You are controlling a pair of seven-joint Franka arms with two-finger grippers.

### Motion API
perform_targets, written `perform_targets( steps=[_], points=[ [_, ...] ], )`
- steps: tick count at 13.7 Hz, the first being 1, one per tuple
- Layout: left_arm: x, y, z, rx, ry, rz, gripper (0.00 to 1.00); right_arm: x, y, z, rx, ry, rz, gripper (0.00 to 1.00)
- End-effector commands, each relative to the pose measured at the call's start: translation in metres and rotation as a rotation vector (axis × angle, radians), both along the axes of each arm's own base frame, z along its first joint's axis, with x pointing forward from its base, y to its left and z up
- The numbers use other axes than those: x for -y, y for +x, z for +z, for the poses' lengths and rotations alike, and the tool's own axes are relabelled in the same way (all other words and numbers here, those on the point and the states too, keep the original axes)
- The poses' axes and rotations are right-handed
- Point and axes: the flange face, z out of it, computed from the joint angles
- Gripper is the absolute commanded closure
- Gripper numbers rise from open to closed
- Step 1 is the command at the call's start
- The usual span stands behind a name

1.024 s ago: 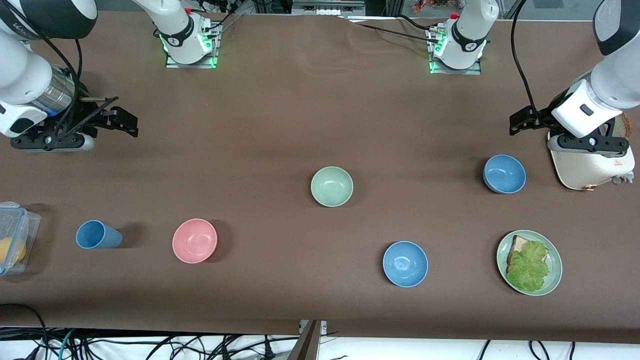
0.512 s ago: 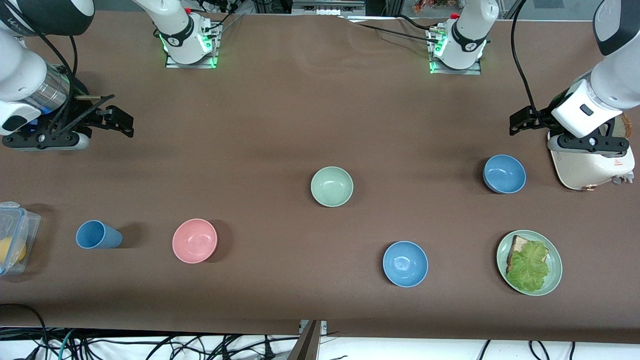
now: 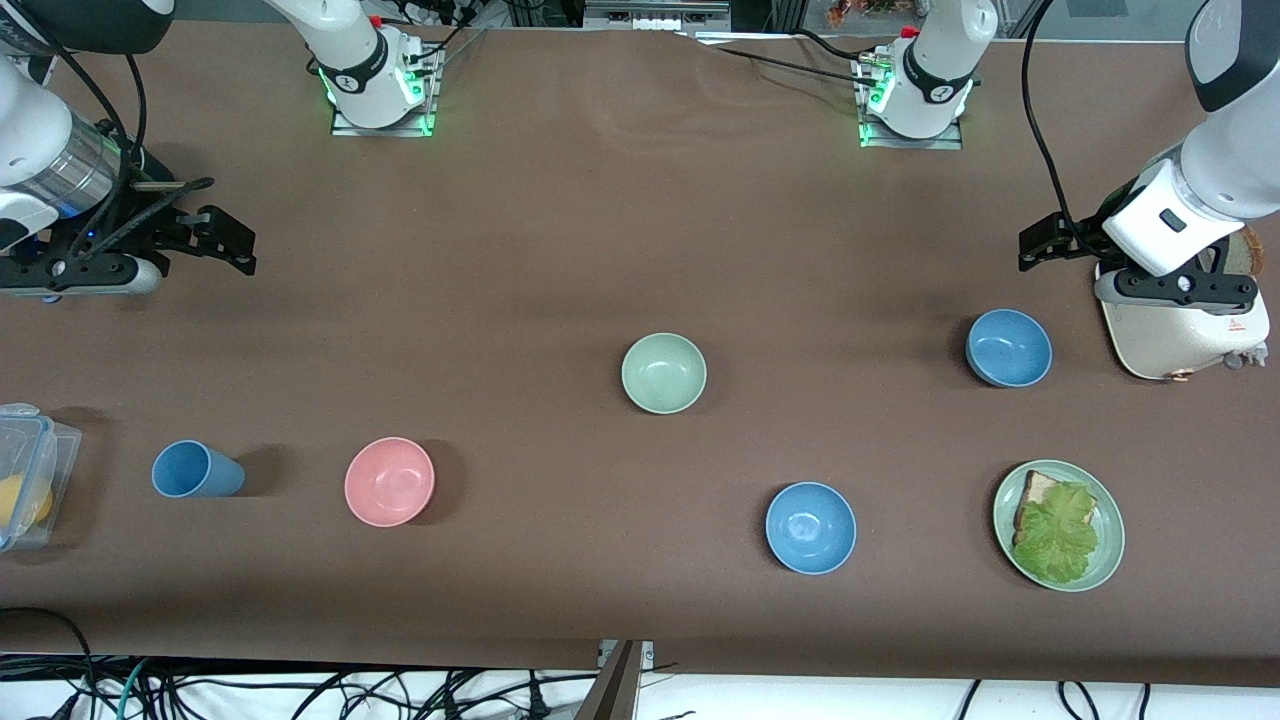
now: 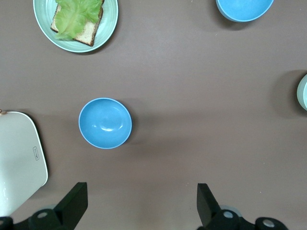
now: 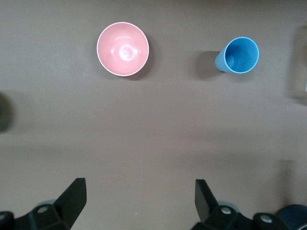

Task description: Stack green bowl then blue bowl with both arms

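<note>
The green bowl [image 3: 664,373] sits mid-table, empty; only its rim shows in the left wrist view. The blue bowl [image 3: 1009,347] lies toward the left arm's end. The left tool [image 4: 139,201] and right tool [image 5: 139,199] hover wide open, empty.

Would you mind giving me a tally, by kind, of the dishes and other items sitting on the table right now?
Bowls: 4 – green bowl, blue bowl, glossier blue bowl, pink bowl
Cups: 1 – blue cup
Plates: 1 – green plate with bread and lettuce
Clear containers: 1 – container
Cream appliances: 1 – appliance
Total: 8
</note>
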Motion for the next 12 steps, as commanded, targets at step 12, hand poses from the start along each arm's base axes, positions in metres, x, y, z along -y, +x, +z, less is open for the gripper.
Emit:
perform_targets(
  steps=[12],
  points=[
    [-0.151,0.050,-0.186,-0.088,-0.050,-0.103,0.00,0.002,0.001,0.005,-0.005,-0.002,-0.010,0.00]
  ],
)
